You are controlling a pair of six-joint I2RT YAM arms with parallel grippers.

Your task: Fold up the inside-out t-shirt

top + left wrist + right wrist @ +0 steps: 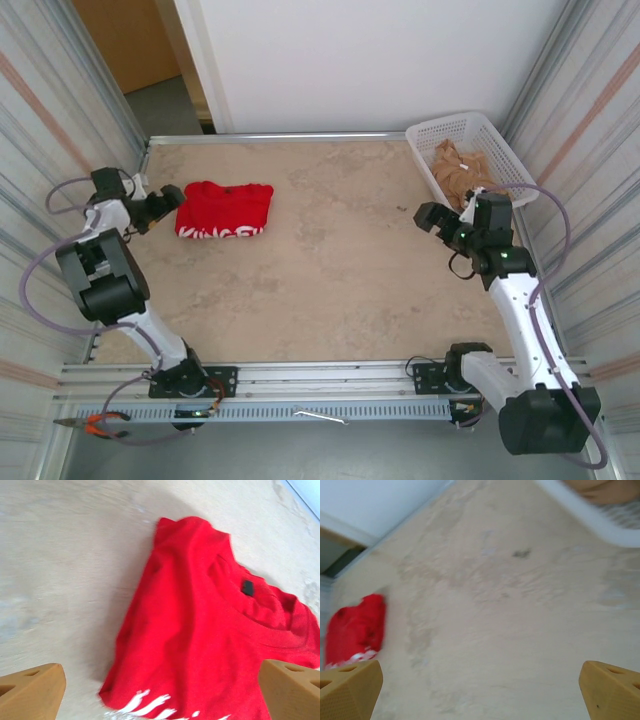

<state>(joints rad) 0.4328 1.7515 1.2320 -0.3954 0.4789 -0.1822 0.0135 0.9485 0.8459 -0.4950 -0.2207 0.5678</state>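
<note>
Left side of the overhead frame: my left gripper hovers just beside the left edge of the shirt, its fingers wide apart and holding nothing. In the left wrist view both fingertips sit at the bottom corners of the frame, with the red cloth lying free on the table between and beyond them. The shirt rests in the upper left of the table as a compact, roughly rectangular bundle. The collar with a small dark tag is uppermost and white lettering runs along the near edge. I judge this a finished or near-finished fold, which would explain the open, hands-off stance. Centre of the frame: bare tabletop. Right side: my right gripper hangs over the table well apart from the shirt, fingers likewise spread and empty. Its wrist view shows the shirt only as a red patch at the left edge. Upper right: a white basket holding tan cloth, not part of this job.
</note>
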